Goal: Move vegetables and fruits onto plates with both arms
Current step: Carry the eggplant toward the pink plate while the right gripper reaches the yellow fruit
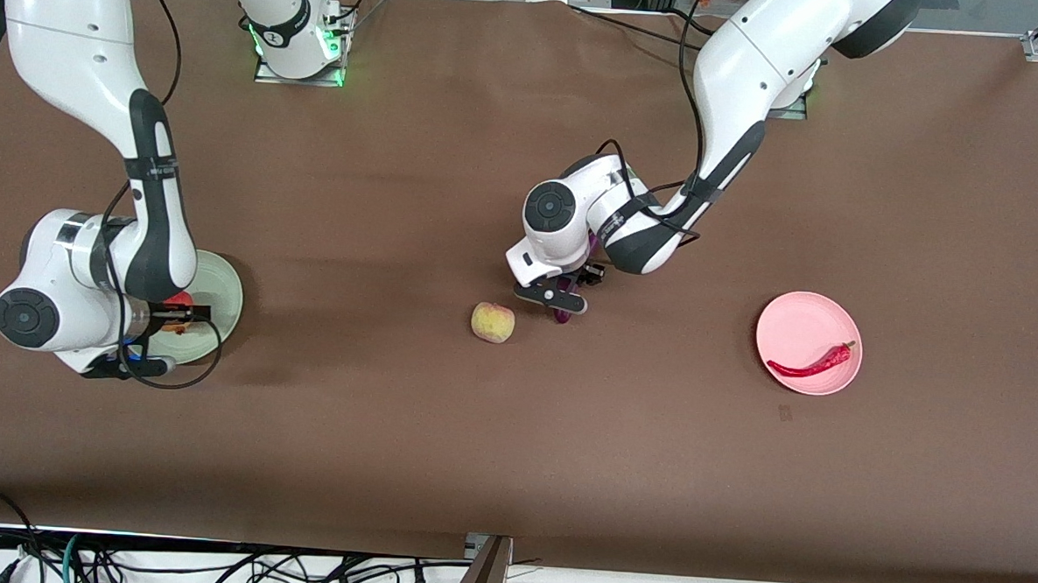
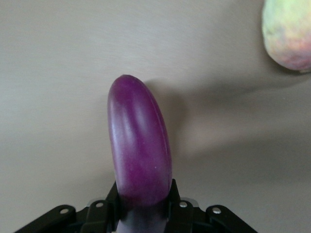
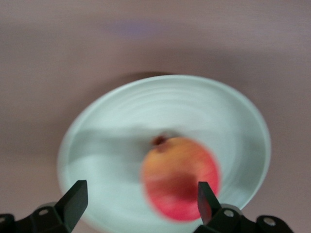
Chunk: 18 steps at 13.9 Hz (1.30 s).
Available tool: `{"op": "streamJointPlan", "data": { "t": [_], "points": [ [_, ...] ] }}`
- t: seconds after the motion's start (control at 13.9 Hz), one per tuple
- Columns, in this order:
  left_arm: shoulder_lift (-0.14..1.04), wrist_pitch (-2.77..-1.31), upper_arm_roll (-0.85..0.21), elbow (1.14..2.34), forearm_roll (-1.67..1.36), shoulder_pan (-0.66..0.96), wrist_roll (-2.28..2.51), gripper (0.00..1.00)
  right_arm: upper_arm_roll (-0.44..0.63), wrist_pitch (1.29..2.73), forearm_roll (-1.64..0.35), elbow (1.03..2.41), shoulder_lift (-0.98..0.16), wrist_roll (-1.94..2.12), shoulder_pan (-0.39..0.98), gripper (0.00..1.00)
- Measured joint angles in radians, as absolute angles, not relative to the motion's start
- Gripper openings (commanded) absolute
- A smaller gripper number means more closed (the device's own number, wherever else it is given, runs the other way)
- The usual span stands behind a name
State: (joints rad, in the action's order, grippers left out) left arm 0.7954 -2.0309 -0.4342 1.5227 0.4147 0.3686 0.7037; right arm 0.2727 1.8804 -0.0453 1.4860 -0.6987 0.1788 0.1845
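1. Left gripper (image 1: pixel 562 299) sits mid-table, fingers clamped on the eggplant (image 2: pixel 140 145); in the left wrist view the purple body sticks out between the fingers.
2. Peach (image 1: pixel 492 322) lies on the table just beside that gripper, toward the right arm's end, not touching the eggplant.
3. Right gripper (image 3: pixel 141 196) hangs over the green plate (image 1: pixel 221 292) at the right arm's end of the table, fingers spread wide, holding nothing.
4. Pomegranate (image 3: pixel 181 177) rests on the green plate under the spread fingers.
5. Chili pepper (image 1: pixel 812 363) lies on the pink plate (image 1: pixel 798 317) toward the left arm's end.
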Motion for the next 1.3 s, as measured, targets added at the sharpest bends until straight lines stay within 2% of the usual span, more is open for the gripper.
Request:
{"op": "streamJointPlan", "data": {
  "t": [0.14, 0.36, 0.65, 0.94, 1.3],
  "points": [
    [0.730, -1.917, -0.434, 1.507, 0.415, 0.366, 0.701, 0.00, 0.237, 1.813, -0.086, 1.458, -0.681, 0.126, 0.211, 1.00],
    [0.613, -1.794, -0.431, 1.502, 0.418, 0.328, 0.595, 0.00, 0.208, 1.800, -0.147, 1.447, -0.670, 0.036, 0.277, 1.00],
    [0.519, -1.724, -0.426, 1.502, 0.414, 0.130, 0.152, 0.00, 0.196, 1.830, -0.281, 1.438, -0.659, -0.160, 0.385, 1.00],
    [0.524, -1.724, -0.425, 1.518, 0.377, -0.094, -0.325, 0.00, 0.188, 1.957, -0.312, 1.438, -0.660, -0.386, 0.534, 1.00],
    [0.619, -1.728, -0.420, 1.549, 0.377, -0.239, -0.589, 0.00, 0.187, 2.178, -0.312, 1.442, -0.700, -0.586, 0.705, 1.00]
  ]
}}
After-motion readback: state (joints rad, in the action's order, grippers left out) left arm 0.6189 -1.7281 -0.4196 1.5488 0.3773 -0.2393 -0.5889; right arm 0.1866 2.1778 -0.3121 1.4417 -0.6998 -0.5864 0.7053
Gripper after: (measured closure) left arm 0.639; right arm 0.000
